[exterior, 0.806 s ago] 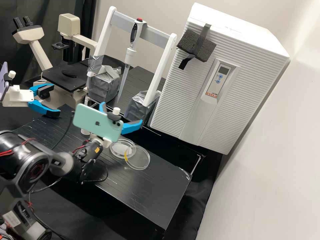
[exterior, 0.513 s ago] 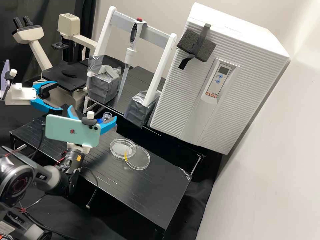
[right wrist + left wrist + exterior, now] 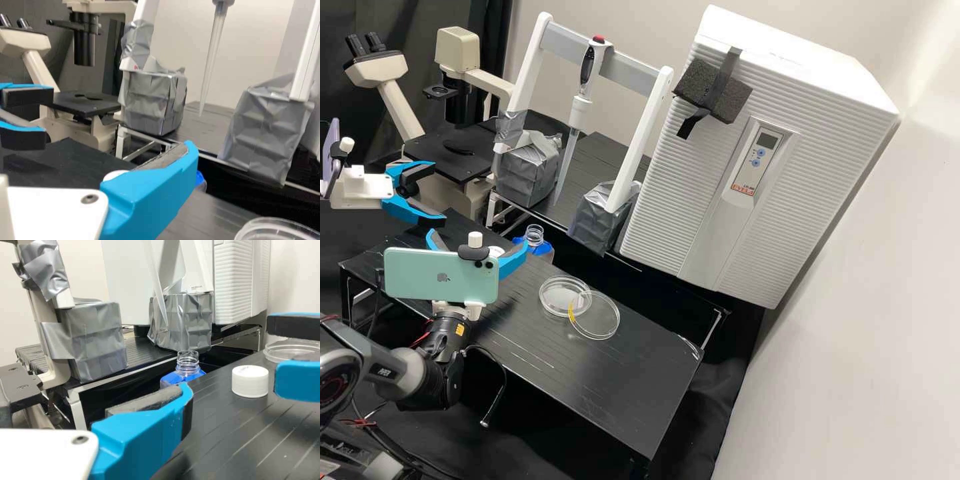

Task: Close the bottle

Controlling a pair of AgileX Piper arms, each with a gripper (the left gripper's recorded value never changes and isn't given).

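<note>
**A:** What's changed in the last sec?

**B:** The right gripper (image 3: pixel 480 241) has swung back from over the bottle (image 3: pixel 535 239) toward the left end of the bench (image 3: pixel 607 373) and dropped low. So we now see the bottle uncovered, neck open, at the bench's far edge. The left gripper (image 3: pixel 430 193) has barely shifted.

**A:** Meaning for the task?

**B:** We judge we're lining up on the cap (image 3: pixel 495 252). It lies flat on the bench just inside the far edge, beside the bottle. The right jaws are spread wide w/ nothing held. Cap isn't gripped yet, so the bottle isn't closed.

**A:** Left tool?

**B:** Also spread wide and empty, hanging beyond the bench's far-left corner, well apart from the bottle.

**A:** What can't we make out?

**B:** The bottle's base. The bench edge cuts it off in the left wrist view, so we can't tell what it stands on. In the right wrist view our own finger covers most of cap & bottle. We also can't tell if the cap sits btw. the right fingers or just ahead of the tips.
</note>
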